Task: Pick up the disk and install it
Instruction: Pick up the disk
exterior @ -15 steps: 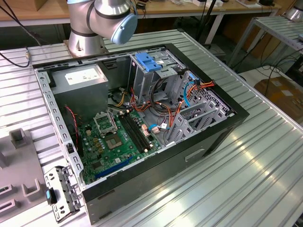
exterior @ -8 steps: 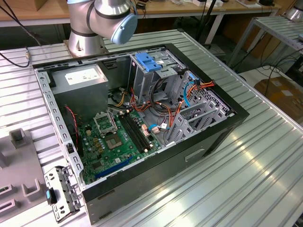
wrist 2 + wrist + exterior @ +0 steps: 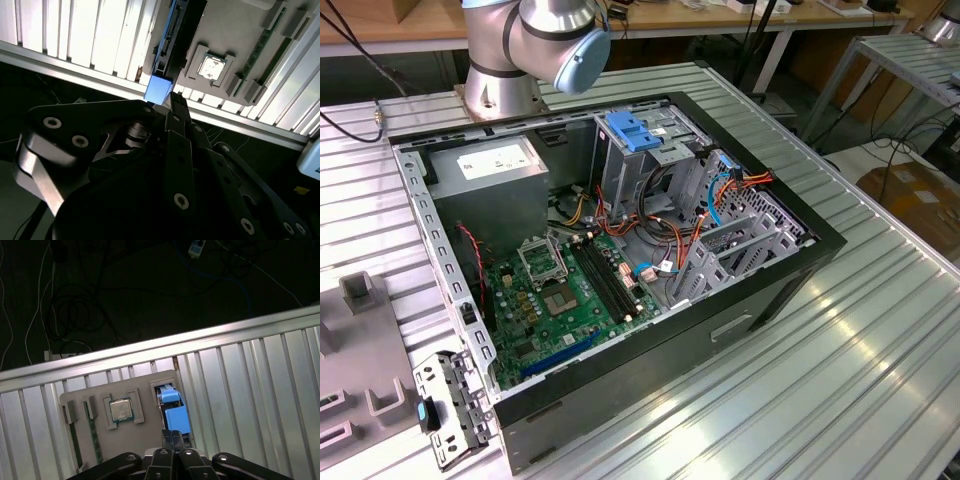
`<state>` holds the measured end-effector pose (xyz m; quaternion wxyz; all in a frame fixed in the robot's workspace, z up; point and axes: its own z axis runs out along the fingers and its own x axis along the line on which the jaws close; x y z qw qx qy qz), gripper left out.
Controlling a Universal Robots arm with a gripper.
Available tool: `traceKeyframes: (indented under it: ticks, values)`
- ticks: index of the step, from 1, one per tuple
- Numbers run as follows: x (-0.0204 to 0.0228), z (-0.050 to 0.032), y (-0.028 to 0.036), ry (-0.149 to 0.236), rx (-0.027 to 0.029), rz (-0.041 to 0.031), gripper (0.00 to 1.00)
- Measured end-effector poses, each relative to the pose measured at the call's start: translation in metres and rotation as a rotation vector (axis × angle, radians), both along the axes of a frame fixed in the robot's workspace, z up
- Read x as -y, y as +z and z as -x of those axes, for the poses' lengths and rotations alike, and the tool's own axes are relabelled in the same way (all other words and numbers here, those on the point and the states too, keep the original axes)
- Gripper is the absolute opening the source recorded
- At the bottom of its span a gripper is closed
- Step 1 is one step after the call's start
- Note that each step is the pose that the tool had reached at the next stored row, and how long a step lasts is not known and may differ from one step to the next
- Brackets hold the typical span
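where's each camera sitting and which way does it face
exterior view: off the arm, looking down into the open computer case; arm's base joints show beyond.
first wrist view: on the wrist, looking past the claw down at the disk in a grey tray.
second wrist view: on the wrist, over the claw's links, disk edge-on.
both wrist views share claw, disk, tray.

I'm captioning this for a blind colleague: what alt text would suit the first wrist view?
The gripper sits at the blue-railed end of the disk, which stands on edge at a slot of a grey tray on a ribbed metal table. A processor chip lies in a neighbouring recess of the tray.
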<state>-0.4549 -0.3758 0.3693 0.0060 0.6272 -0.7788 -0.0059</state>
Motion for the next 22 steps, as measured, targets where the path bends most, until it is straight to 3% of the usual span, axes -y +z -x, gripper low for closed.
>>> traceKeyframes:
  ticks: [4, 9, 10, 15, 20, 21, 22]
  values:
    - [0.0, 0.0, 0.0, 0.002, 0.0, 0.0, 0.11]
    - [-0.0011, 0.0, -0.0015, 0.065, 0.0023, 0.001, 0.11]
    - [-0.0041, 0.0001, -0.0037, 0.069, 0.0029, 0.0015, 0.11]
    - [-0.0044, 0.0058, -0.0111, 0.079, 0.0046, -0.0001, 0.11]
    - [-0.0044, 0.0067, -0.0213, 0.088, 0.0061, -0.0002, 0.42]
    - [-0.0044, 0.0069, -0.023, 0.096, 0.0071, -0.0002, 0.42]
    - [-0.0044, 0.0071, -0.0243, 0.103, 0.0074, -0.0003, 0.48]
